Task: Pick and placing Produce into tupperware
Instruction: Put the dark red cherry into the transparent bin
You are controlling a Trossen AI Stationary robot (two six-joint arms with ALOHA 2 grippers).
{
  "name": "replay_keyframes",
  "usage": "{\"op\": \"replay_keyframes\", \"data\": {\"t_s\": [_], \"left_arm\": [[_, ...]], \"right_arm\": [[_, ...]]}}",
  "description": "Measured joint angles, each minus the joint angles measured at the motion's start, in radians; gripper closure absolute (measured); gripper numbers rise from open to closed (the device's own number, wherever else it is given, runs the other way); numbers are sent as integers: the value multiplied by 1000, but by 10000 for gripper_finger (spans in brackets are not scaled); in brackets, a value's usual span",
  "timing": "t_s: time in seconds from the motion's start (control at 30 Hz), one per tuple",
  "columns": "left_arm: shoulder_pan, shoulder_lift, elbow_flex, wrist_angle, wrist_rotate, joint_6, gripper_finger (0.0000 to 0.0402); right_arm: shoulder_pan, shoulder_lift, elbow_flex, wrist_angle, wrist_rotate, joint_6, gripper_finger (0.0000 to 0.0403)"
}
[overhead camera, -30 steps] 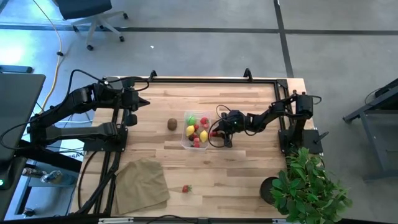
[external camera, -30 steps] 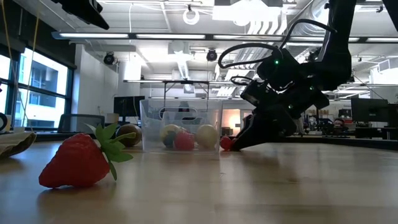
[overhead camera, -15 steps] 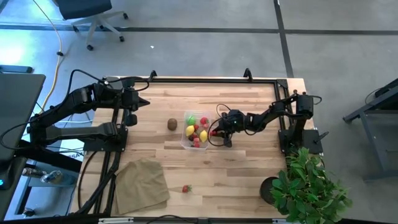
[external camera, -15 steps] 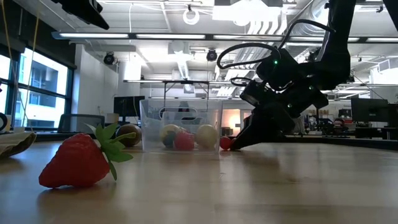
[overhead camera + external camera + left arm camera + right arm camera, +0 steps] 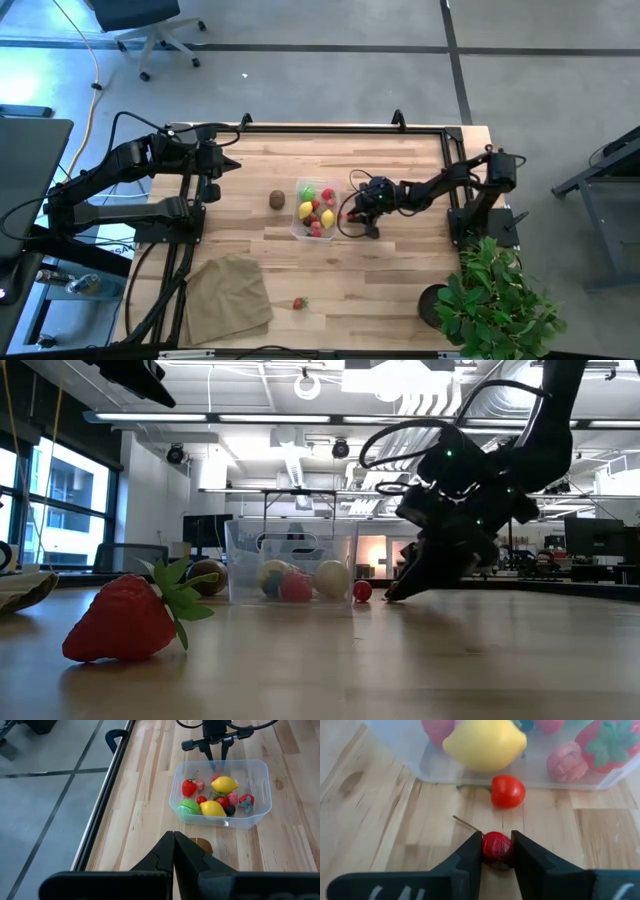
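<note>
The clear tupperware (image 5: 316, 210) stands mid-table with lemons, a green ball, a strawberry and small berries inside. My right gripper (image 5: 496, 851) is just right of it, shut on a small dark-red berry (image 5: 496, 848). A second red berry (image 5: 508, 791) with a green stem lies on the table against the tub's wall. A brown kiwi (image 5: 277, 199) rests on the wood left of the tub. A strawberry (image 5: 298, 303) lies near the front edge. My left gripper (image 5: 173, 839) is shut, raised at the far left. My right gripper pinches the dark-red berry by its two sides (image 5: 485, 848) between its fingertips. The fingers slant down from the table's right side. A thin brown stem (image 5: 465, 824) sticks out of the berry toward the tub. Whether the berry is clear of the table I cannot tell.
A tan cloth (image 5: 228, 295) lies at the front left corner. A leafy potted plant (image 5: 495, 300) stands off the front right corner. A black rail (image 5: 320, 128) runs along the far edge. Bare wood lies in front of the tub.
My right gripper has drawn back a little from the tub toward the table's right edge. In the low view a red berry that stood at its fingertips now lies apart from them beside the tub's wall.
</note>
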Motion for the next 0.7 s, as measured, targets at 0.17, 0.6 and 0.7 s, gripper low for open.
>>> {"op": "replay_keyframes", "data": {"t_s": [0.17, 0.6, 0.7], "left_arm": [[0, 0, 0, 0, 0, 0, 401], [0, 0, 0, 0, 0, 0, 401], [0, 0, 0, 0, 0, 0, 401]], "right_arm": [[0, -70, -2, -38, 14, -7, 320], [0, -451, 52, -91, 143, -14, 320], [0, -475, 147, -112, 160, -14, 320]]}}
